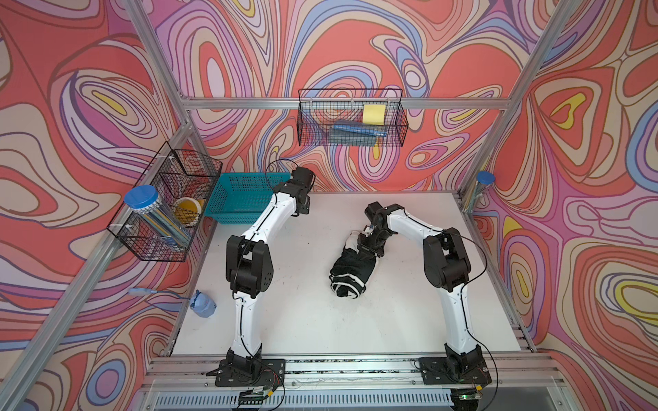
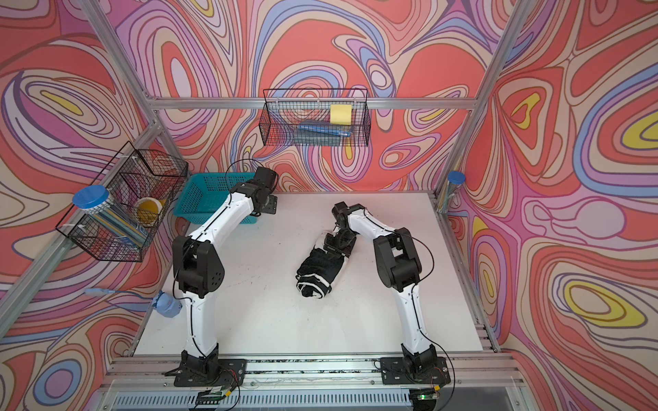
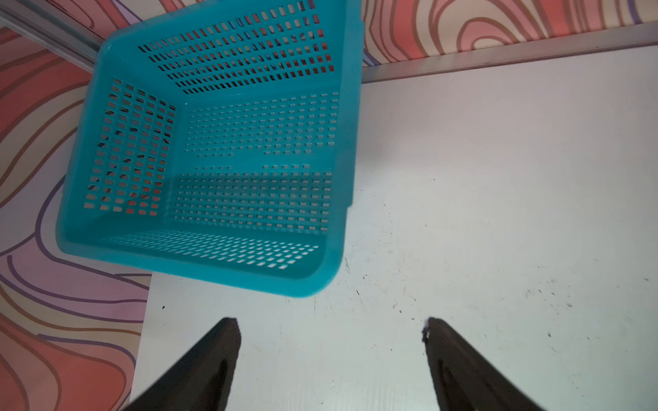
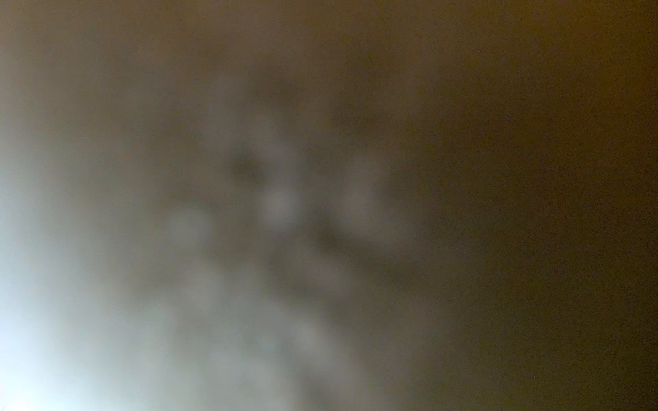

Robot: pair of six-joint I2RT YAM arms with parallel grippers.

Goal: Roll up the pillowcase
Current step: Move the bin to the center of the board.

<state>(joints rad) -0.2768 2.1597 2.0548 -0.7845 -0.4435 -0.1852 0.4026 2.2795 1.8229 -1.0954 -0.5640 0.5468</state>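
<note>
The rolled pillowcase (image 1: 350, 272) lies mid-way on the table (image 1: 302, 320) — the right gripper (image 1: 365, 243), clenched, presses its far end. The left gripper (image 3: 331, 329) hangs released near the teal basket (image 3: 220, 275) at the far-left corner.

1. Teal plastic basket (image 1: 235, 210) stands at the far left corner of the white tabletop (image 1: 306, 313); the left wrist view shows its perforated walls (image 3: 135, 142) and nothing inside.
2. Black wire basket (image 1: 149, 245) hangs on the left frame rail. In it, a clear jar with a blue lid (image 1: 156, 217) leans, filled with thin sticks; just beside it is a yellow round item (image 1: 187, 210), cup or roll, cannot tell.
3. Second black wire basket (image 1: 313, 121) hangs on the back rail. It holds a yellow square pad (image 1: 374, 114) and a flat blue object (image 1: 356, 130).
4. Slim clear tube with a blue cap (image 1: 485, 178) is fixed by the far right post.
5. Small blue object (image 1: 203, 304) sits at the table's left edge.
6. Tabletop bears dark specks (image 3: 548, 334).
7. Walls carry a swirled red, pink, lilac and yellow pattern (image 1: 587, 249).
</note>
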